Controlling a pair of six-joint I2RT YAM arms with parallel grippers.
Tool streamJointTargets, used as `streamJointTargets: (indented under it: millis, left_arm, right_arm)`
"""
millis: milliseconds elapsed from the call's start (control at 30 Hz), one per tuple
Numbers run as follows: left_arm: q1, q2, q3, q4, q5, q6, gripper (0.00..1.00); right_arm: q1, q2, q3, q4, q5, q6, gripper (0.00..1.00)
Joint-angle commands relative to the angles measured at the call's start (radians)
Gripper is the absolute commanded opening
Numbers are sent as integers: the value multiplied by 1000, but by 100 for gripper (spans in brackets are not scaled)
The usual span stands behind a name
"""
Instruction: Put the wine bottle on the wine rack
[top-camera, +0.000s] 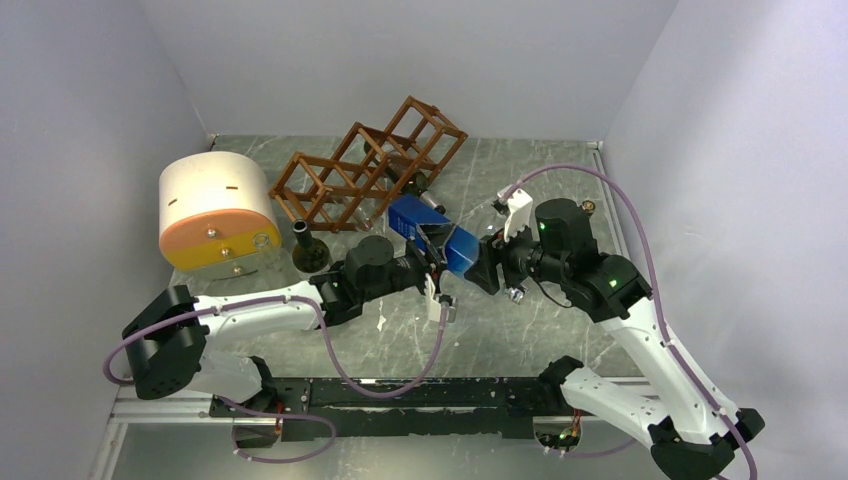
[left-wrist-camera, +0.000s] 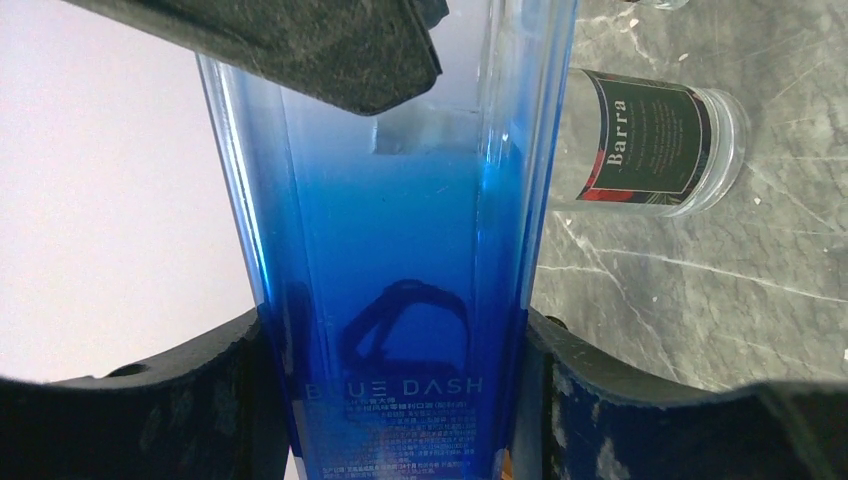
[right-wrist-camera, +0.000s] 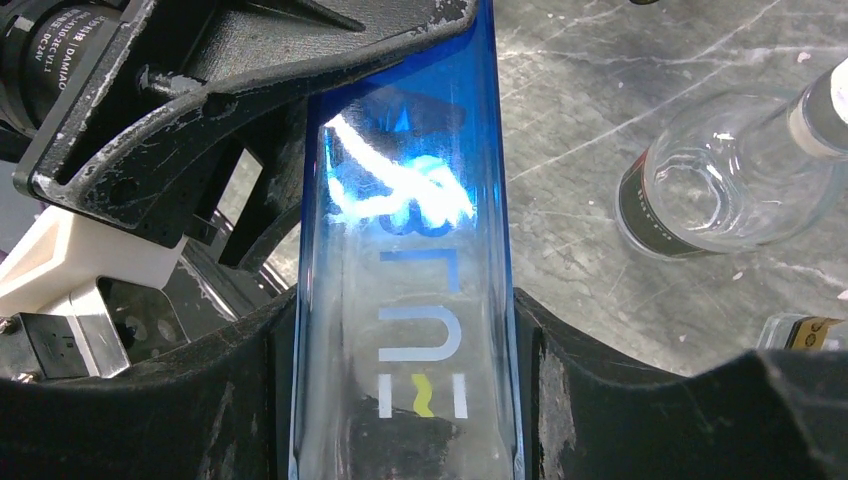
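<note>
The wine bottle is a flat blue glass bottle held in the air in front of the wine rack, a reddish-brown wooden lattice that lies tilted at the back of the table. My left gripper is shut around the middle of the bottle and my right gripper is shut on one end. In the left wrist view the blue bottle sits tight between the left gripper's fingers. In the right wrist view the bottle sits tight between the right gripper's fingers.
A cream-and-orange cylinder stands at the left. A dark bottle stands beside it, in front of the rack. A clear bottle labelled Barra stands on the marble table near the rack's right end, also seen in the right wrist view.
</note>
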Motion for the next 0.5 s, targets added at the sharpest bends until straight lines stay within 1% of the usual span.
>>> streamJointTargets:
  millis: [0,100,133,200,267,300,467]
  left_arm:
    - [3,-66,84,133,-15,-21,18]
    - [4,-74,81,103,-62,-89,59]
    - [4,-75,93,65,-84,-124,70]
    - [5,-78,121,-29,-110,-230,89]
    - [4,-88,132,-106,-107,-309,95]
    - [5,-96,126,-130,-101,-346,95]
    - [5,-155,87,-293,-115,-474,95]
  right_arm:
    - [-4,-2,26,16,36,24,0]
    - [-4,-11,19,46,64,46,0]
    - [-3,-16,15,58,74,53,0]
    - [-4,-25,2,82,88,66,0]
    - [-3,-30,-15,107,90,79,0]
    - [-4,-31,-23,118,93,87,0]
    - [-4,-27,-57,151,117,121,0]
